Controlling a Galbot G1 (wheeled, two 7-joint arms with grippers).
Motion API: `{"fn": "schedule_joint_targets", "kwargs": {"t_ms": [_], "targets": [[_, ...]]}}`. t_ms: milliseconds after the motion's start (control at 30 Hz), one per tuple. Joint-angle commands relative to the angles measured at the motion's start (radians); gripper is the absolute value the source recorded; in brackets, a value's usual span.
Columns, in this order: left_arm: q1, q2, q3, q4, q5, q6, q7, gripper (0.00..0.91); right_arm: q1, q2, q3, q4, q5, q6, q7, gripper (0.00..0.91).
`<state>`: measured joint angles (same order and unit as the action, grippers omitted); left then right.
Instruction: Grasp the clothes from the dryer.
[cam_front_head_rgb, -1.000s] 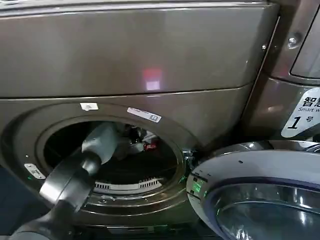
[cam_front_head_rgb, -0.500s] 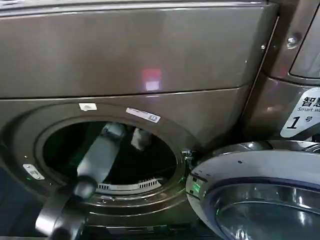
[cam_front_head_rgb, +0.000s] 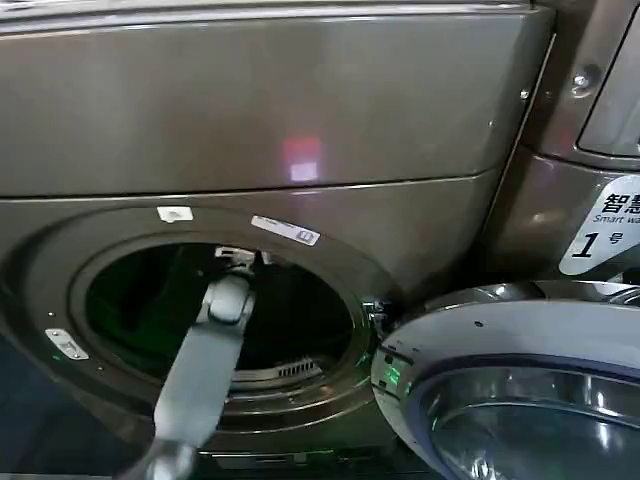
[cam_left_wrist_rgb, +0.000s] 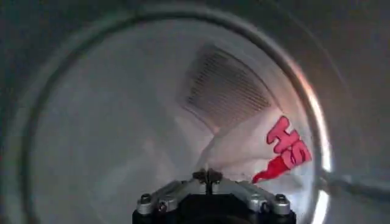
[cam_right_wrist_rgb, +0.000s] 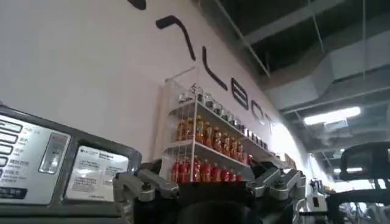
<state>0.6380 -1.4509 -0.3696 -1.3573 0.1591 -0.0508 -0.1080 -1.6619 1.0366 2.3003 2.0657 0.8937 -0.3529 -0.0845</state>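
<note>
The bronze-brown dryer (cam_front_head_rgb: 300, 120) stands with its round porthole open. My left arm reaches through the porthole, and my left gripper (cam_front_head_rgb: 236, 257) is high and deep in the dark drum. In the left wrist view the clothes (cam_left_wrist_rgb: 244, 149), white fabric with a red print, lie against the pale drum wall and run right up to my left gripper (cam_left_wrist_rgb: 208, 176). Its two fingertips are pressed together at the fabric's edge. My right gripper (cam_right_wrist_rgb: 210, 178) is parked away from the drum, open and holding nothing, facing a wall.
The silver-rimmed glass door (cam_front_head_rgb: 520, 390) hangs open at the lower right, close to the porthole. A like machine with a white sticker (cam_front_head_rgb: 608, 228) stands to the right. A vent panel (cam_left_wrist_rgb: 225, 91) sits at the drum's back. A shelf of bottles (cam_right_wrist_rgb: 207, 146) hangs on the wall.
My left arm has straightened and drawn partly back toward the porthole. The white and red bundle seen in the porthole a second ago has shifted up with the gripper.
</note>
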Motion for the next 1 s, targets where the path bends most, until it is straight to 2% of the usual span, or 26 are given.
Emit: {"fn": "schedule_joint_targets", "kwargs": {"t_ms": [33,233,467,1000], "targets": [[0.236,-0.023,-0.072,-0.293,0.013,-0.052,-0.150,0.000,0.004,-0.002,-0.007,0.003,-0.011,0.028,0.007,0.907],[0.258,-0.020,-0.057,-0.313,-0.071,-0.004,-0.109,0.000,0.002,0.000,-0.004,-0.001,0.000,0.041,0.009,0.907],[0.289,-0.008,-0.039,-0.341,-0.072,0.015,-0.035,0.000,0.000,0.003,0.003,-0.003,0.001,0.045,0.012,0.907],[0.277,-0.006,-0.036,-0.339,-0.091,0.021,-0.002,0.000,-0.001,-0.002,0.012,-0.002,-0.031,0.034,0.001,0.907]]}}
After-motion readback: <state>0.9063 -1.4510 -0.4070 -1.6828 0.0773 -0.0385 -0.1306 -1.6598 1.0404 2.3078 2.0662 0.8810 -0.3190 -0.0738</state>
